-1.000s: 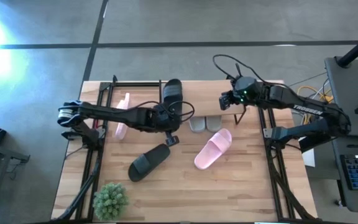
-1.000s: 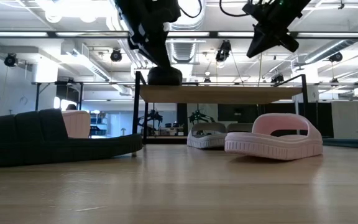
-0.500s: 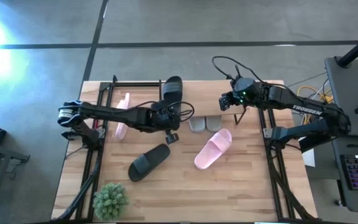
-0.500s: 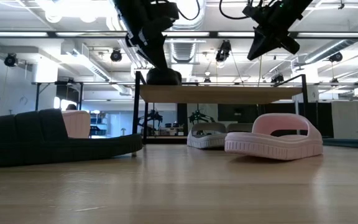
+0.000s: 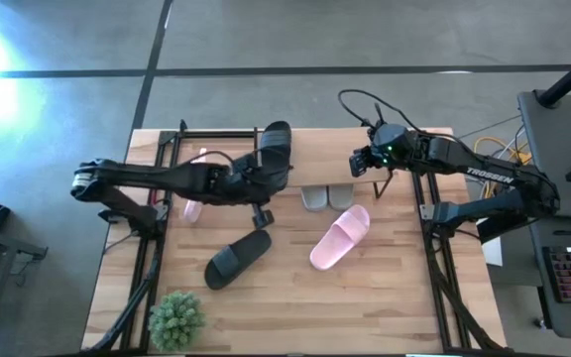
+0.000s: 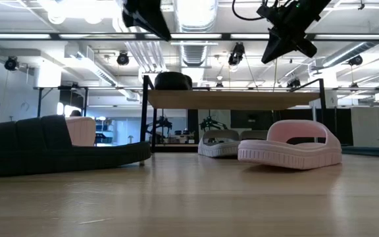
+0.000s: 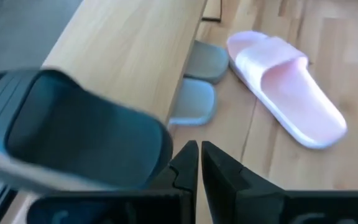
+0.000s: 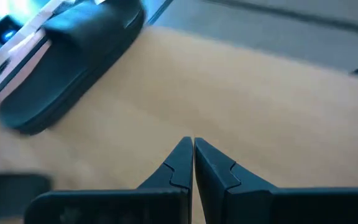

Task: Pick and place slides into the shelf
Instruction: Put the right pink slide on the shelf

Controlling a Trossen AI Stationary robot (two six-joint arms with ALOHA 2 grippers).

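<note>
The shelf's plank top (image 5: 345, 149) stands at the table's far side. One black slide (image 5: 276, 144) lies sole down on the plank's left end; it also shows in the low view (image 6: 172, 80) and the left wrist view (image 7: 73, 137). My left gripper (image 5: 268, 201) is shut and empty, raised above and just left of that slide (image 6: 155, 23). My right gripper (image 5: 357, 164) is shut and empty, hovering over the plank's right part (image 8: 260, 93). The grey pair (image 5: 327, 196) pokes out from under the plank. A second black slide (image 5: 238, 256) and a pink slide (image 5: 340, 236) lie on the table.
Another pink slide (image 5: 194, 186) lies at the shelf's left end, under my left arm. A small green plant (image 5: 176, 319) stands at the table's near left corner. Black metal frames run along both table sides. There is bare tabletop near the front edge (image 5: 365, 307).
My left gripper has risen off the black slide on the shelf top and drawn back toward the table's left edge. The slide stays lying on the plank. My right gripper has kept still.
</note>
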